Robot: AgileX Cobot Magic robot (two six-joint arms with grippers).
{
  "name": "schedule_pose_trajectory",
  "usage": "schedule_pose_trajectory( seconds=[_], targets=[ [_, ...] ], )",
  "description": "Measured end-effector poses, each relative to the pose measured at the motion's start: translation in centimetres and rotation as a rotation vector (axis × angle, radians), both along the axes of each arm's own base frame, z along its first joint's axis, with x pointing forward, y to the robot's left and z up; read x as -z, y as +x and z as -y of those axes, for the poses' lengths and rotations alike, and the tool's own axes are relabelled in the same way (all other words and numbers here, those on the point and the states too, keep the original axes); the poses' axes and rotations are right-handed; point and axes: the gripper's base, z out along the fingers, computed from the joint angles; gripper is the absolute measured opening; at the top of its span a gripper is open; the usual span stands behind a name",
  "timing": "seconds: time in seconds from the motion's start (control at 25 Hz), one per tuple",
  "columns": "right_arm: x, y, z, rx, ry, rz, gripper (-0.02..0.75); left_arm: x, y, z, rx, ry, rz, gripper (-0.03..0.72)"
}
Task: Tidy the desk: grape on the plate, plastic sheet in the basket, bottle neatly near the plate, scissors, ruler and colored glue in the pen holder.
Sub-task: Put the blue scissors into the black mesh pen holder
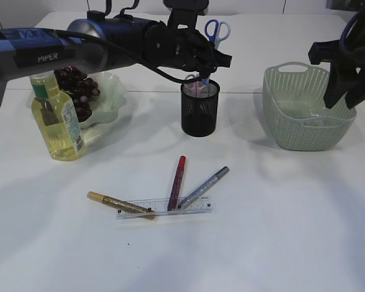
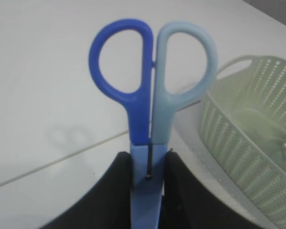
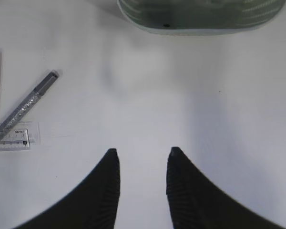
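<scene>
Scissors (image 2: 150, 95) clamped between left gripper (image 2: 148, 171) jaws — handles protruding above.

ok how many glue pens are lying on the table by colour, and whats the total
gold glue pen: 1
red glue pen: 1
silver glue pen: 1
total: 3, all lying on or against the clear ruler
</scene>
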Motion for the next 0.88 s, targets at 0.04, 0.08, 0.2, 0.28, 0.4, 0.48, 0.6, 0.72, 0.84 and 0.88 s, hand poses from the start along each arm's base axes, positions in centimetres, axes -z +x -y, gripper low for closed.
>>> schedule_pose_trajectory(
  seconds=[0.04,0.08,0.2,0.28,0.4,0.48,0.6,0.72,0.84,0.88],
  targets=[
    [0.0,0.0,0.0,0.0,0.0,0.0,0.281,0.3,0.0,0.0,0.0,0.003,-0.004,0.162],
    [0.0,0.0,0.0,0.0,0.0,0.0,0.281,0.4,0.0,0.0,0.0,0.004,-0.005,0.162],
    [0.0,0.0,0.0,0.0,0.0,0.002,0.281,0.8,0.1,0.1,0.0,0.008,-0.013,0.162],
    [0.0,0.0,0.0,0.0,0.0,0.002,0.281,1.0,0.1,0.1,0.0,0.014,-0.021,0.162],
    [0.0,0.0,0.0,-0.001,0.0,0.002,0.281,1.0,0.1,0.1,0.0,0.015,-0.023,0.162],
    [0.0,0.0,0.0,-0.002,-0.002,0.002,0.281,1.0,0.1,0.1,0.0,0.015,-0.023,0.162],
    [0.0,0.0,0.0,-0.002,-0.002,0.002,0.281,1.0,0.1,0.1,0.0,0.015,-0.023,0.163],
    [0.0,0.0,0.0,-0.002,-0.002,0.002,0.281,1.1,0.1,0.0,0.001,0.017,-0.026,0.164],
    [0.0,0.0,0.0,-0.002,-0.002,0.002,0.281,1.2,0.0,0.0,0.002,0.028,-0.043,0.165],
    [0.0,0.0,0.0,-0.002,-0.002,0.002,0.281,1.3,0.0,0.0,0.002,0.032,-0.049,0.165]
  ],
)
